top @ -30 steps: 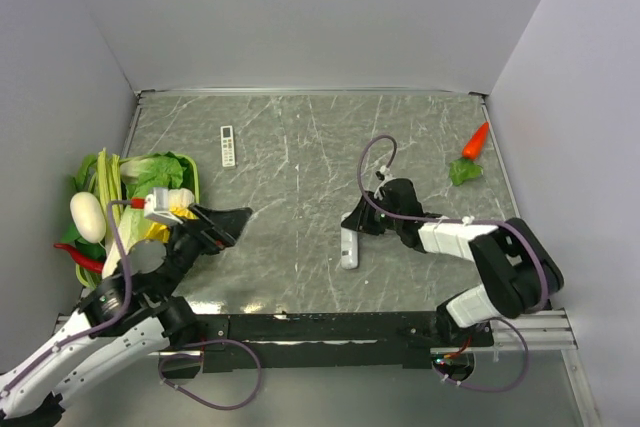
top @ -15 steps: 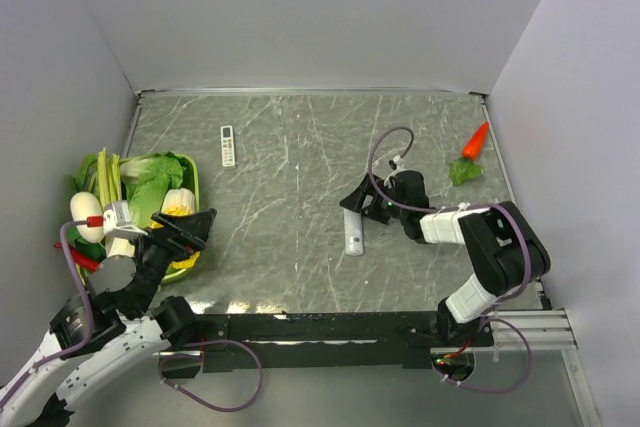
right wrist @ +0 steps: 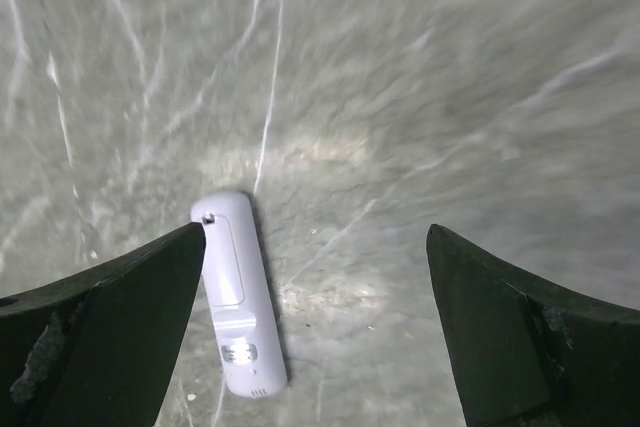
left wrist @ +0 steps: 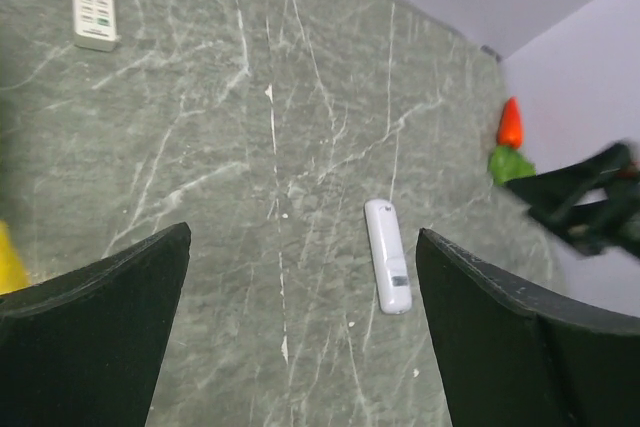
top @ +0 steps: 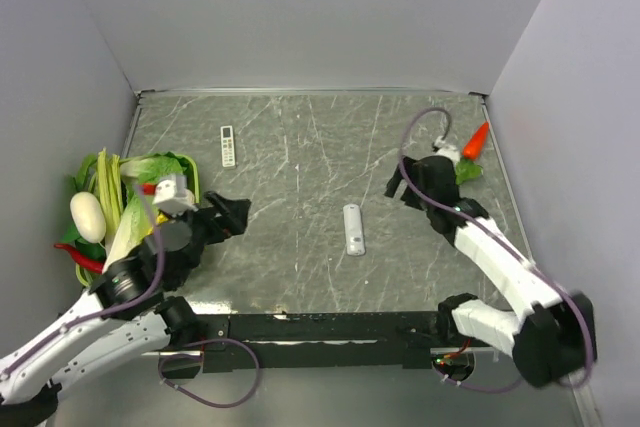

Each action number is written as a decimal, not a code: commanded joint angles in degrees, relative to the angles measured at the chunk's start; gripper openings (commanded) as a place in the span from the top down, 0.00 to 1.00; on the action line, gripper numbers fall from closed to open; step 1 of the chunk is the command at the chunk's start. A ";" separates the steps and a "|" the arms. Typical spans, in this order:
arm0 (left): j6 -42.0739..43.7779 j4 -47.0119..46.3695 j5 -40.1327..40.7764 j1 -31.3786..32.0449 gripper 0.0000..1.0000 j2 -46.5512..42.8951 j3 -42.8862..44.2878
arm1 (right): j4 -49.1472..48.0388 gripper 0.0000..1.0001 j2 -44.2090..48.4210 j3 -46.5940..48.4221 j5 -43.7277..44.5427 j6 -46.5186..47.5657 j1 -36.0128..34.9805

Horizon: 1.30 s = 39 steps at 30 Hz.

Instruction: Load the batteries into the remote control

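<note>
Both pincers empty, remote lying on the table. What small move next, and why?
Probably ease the left pincer toward the remote. It lies alone on the table, framed between that pincer's open fingers; the right pincer, also open and empty, is off near the carrot. No batteries show in any view, so I would commit to nothing more.

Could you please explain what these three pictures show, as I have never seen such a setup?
Two robot arms are bolted to a table, each ending in a two-finger gripper. One picture looks down from above; the other two come from cameras on the wrists, dark fingers framing each view. The left gripper and right gripper are open and hold nothing. On the table lie a white remote control, a slim remote with buttons, a carrot and a heap of vegetables. No batteries show.
</note>
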<state>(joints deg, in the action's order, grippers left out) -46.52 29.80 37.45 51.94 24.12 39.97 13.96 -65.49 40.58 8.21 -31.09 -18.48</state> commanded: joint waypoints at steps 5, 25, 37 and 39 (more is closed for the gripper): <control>4.78 -16.70 -26.07 -14.64 0.03 16.83 2.49 | 15.92 0.00 26.27 6.44 18.77 5.25 0.37; 17.25 7.02 -0.38 -39.11 0.03 -9.70 26.55 | 15.93 0.00 61.00 5.92 17.11 20.10 0.29; 17.52 9.22 0.26 -39.11 0.03 -10.32 26.75 | 13.99 0.00 64.35 3.72 16.14 22.04 0.29; 17.26 9.22 -0.18 -39.11 0.03 -9.54 26.66 | 13.73 0.00 64.61 3.54 15.79 21.95 0.29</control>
<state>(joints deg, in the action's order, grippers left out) -30.44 38.65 37.36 13.08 12.53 66.78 29.52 -1.96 44.56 24.56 -10.48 -18.33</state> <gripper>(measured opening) 0.969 0.994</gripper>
